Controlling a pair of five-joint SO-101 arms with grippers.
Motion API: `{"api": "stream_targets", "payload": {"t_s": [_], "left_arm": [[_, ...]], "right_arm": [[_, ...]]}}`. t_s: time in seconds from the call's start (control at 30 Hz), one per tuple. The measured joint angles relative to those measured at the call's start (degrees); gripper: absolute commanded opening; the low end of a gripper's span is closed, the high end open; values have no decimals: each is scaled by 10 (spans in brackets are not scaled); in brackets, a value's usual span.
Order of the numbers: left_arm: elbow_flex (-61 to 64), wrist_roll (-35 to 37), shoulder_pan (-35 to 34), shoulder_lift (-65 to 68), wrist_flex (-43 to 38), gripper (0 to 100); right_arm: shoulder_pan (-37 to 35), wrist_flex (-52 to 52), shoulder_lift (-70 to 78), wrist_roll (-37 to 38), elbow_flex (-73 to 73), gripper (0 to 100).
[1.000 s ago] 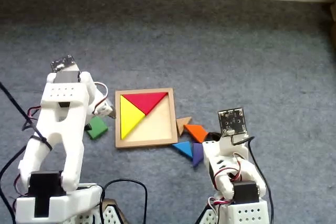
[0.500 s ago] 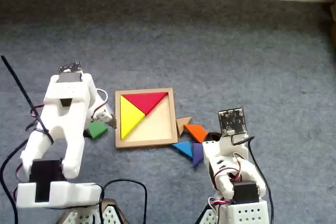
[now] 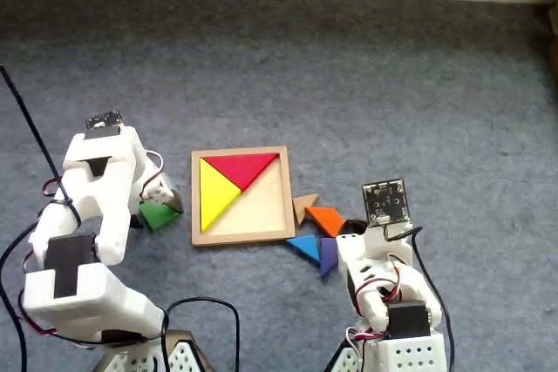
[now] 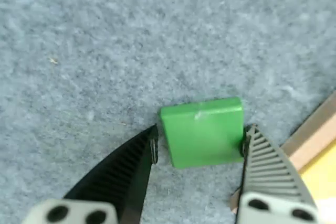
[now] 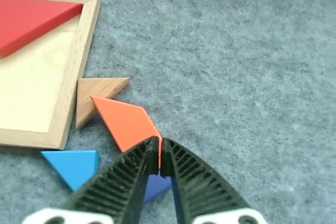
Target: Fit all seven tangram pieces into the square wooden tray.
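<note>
The square wooden tray (image 3: 284, 193) lies mid-table with a red triangle (image 3: 240, 166) and a yellow triangle (image 3: 215, 191) inside it. A green square piece (image 4: 201, 131) rests on the carpet left of the tray, also visible as the green piece (image 3: 159, 215). My left gripper (image 4: 199, 142) is open, its fingers on either side of the green piece. To the tray's right lie a tan triangle (image 5: 96, 95), an orange parallelogram (image 5: 125, 122), a blue triangle (image 5: 72, 166) and a purple piece (image 3: 328, 255). My right gripper (image 5: 159, 153) is shut just over the orange piece's corner.
Grey carpet covers the whole table. The tray's lower right part (image 3: 253, 211) is bare wood. The tray's edge (image 4: 311, 135) runs close to the left gripper's outer finger. Open carpet lies beyond the tray toward the back.
The left arm has drawn back toward its base and lowered, bringing its gripper around the green piece. The right arm has not moved.
</note>
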Motion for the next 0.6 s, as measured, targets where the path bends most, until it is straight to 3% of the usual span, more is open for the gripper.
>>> {"api": "stream_targets", "payload": {"t_s": [0.33, 0.6], "left_arm": [[-9, 4, 0, 16, 0, 255], [-16, 7, 4, 15, -4, 2]], "right_arm": [[0, 0, 0, 0, 0, 22], [0, 0, 0, 0, 0, 22]]}}
